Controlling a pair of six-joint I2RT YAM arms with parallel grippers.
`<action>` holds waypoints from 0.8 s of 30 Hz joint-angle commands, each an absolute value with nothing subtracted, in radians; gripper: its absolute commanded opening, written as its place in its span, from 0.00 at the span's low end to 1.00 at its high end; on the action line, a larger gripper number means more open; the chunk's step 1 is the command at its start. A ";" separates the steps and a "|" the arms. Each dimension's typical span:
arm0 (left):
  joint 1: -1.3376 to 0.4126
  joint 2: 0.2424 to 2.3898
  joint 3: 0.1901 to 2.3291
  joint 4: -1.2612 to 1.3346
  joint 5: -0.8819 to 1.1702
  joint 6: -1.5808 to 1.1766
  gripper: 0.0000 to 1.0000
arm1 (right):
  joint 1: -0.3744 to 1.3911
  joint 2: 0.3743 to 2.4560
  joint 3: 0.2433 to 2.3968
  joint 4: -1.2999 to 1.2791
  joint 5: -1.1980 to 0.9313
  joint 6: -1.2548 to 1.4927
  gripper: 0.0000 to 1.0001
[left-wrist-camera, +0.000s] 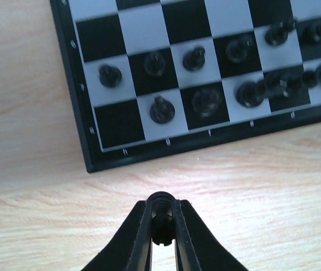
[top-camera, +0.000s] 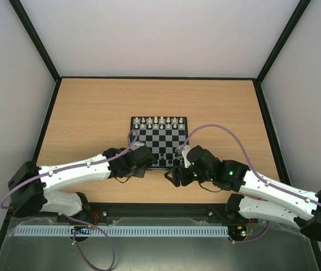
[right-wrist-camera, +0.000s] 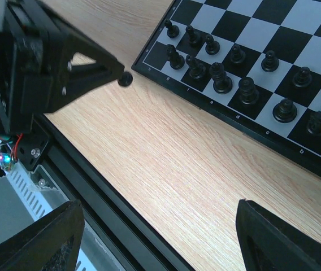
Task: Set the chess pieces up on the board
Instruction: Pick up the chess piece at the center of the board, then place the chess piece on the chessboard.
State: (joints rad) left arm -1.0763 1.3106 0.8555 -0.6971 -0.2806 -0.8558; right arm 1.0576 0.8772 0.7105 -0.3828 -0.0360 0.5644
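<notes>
Left jaws and right jaws sit low at the near edge of the board (top-camera: 159,141) on the counter (top-camera: 92,107) — that's the top view. Left wrist: left jaws pinch one dark piece (left-wrist-camera: 160,217) above bare counter, near the board's corner; chess pieces (left-wrist-camera: 205,101) stand on its two near rows. Right wrist: right jaws gape wide, holding nothing.

Surroundings: tabletop, enclosure and near-edge fittings.
Pale wood-grain tabletop (top-camera: 92,107); two rows of tiny white chessmen (top-camera: 159,121) standing upright toward its middle; plain white walls (top-camera: 160,34) on three sides, edged by black frame bars (top-camera: 36,39); black rail (top-camera: 160,210) along the near edge; white slotted strip (top-camera: 149,231) just beyond the rail, lying over a grey metal sheet (top-camera: 166,254).
</notes>
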 commanded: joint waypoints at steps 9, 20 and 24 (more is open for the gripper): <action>-0.895 1.353 0.942 -0.726 -0.269 -0.667 0.10 | 1.053 0.873 0.696 -0.379 -0.044 0.551 0.74; -0.871 1.404 0.897 -0.635 -0.234 -0.648 0.10 | 1.053 0.877 0.694 -0.374 -0.048 0.548 0.74; -0.871 1.412 0.879 -0.608 -0.223 -0.650 0.10 | 1.053 0.877 0.693 -0.373 -0.050 0.549 0.74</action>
